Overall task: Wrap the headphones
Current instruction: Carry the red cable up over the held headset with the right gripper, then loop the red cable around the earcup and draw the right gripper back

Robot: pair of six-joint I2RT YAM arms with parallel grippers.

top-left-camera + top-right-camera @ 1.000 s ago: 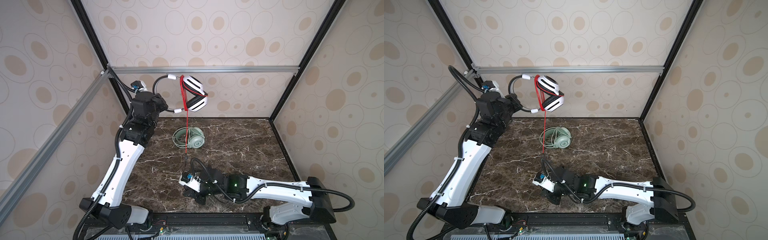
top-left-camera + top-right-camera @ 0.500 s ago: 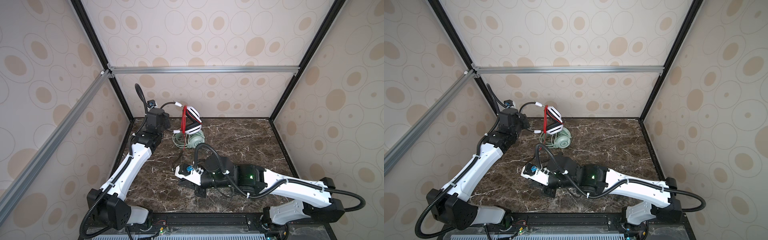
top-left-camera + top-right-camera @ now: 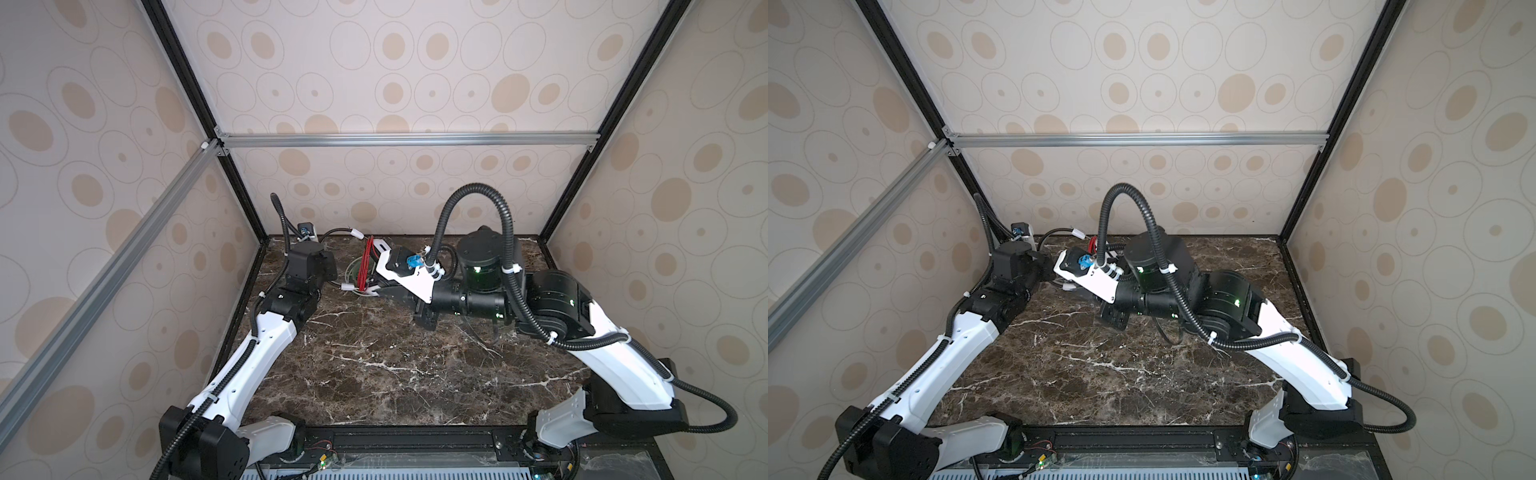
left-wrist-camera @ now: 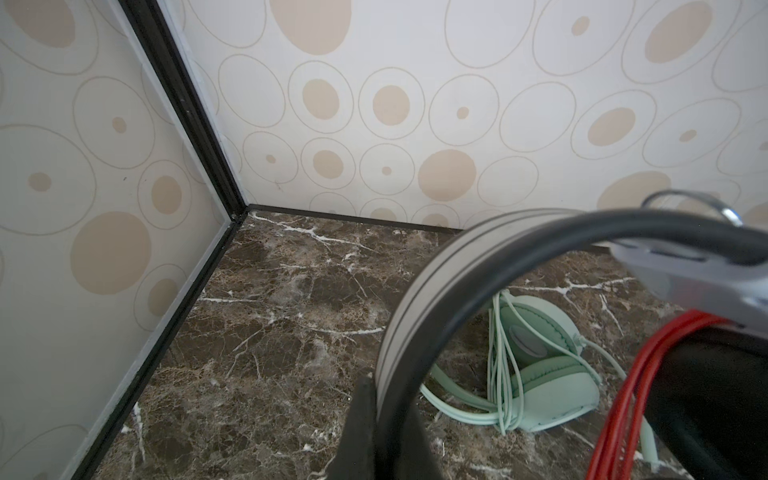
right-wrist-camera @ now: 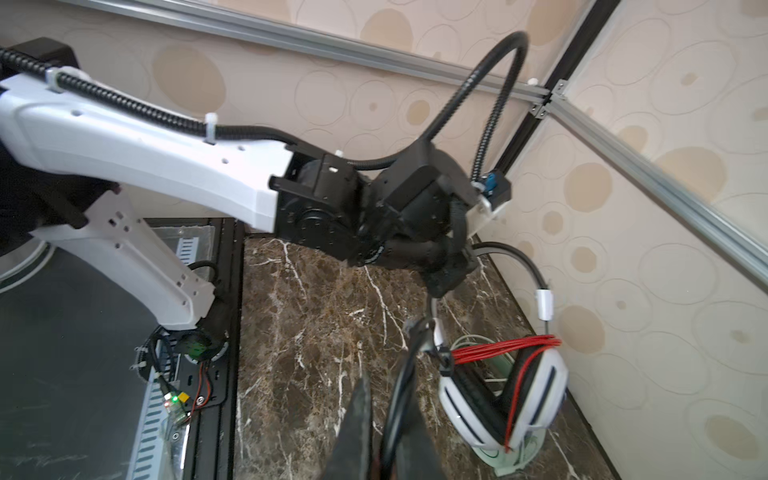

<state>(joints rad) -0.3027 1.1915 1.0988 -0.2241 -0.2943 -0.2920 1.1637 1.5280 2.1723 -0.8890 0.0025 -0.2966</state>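
The white-and-black headphones [image 3: 380,253] [image 5: 498,399] hang low at the back left of the table, with the red cable [image 3: 365,270] [image 5: 503,345] wound in several turns across the ear cups. My left gripper [image 3: 332,270] [image 4: 388,415] is shut on their grey headband [image 4: 419,299]. My right gripper [image 3: 365,292] [image 5: 386,415] is beside them, shut on a thin black strand [image 5: 405,374] that runs up to the cups. The mint-green headphones [image 4: 548,395] [image 5: 515,457] lie on the marble right under the held pair, with their pale cable bundled; they are mostly hidden in both top views.
The back wall and the black corner post [image 4: 187,112] stand close behind the headphones. My right arm [image 3: 478,299] stretches across the middle of the marble table [image 3: 374,374]. An aluminium rail [image 3: 407,139] crosses the back wall higher up.
The left arm has come down, lowering the headphones from high up to just above the mint pair. The right gripper has moved from the front to beside them; no red cable hangs loose now.
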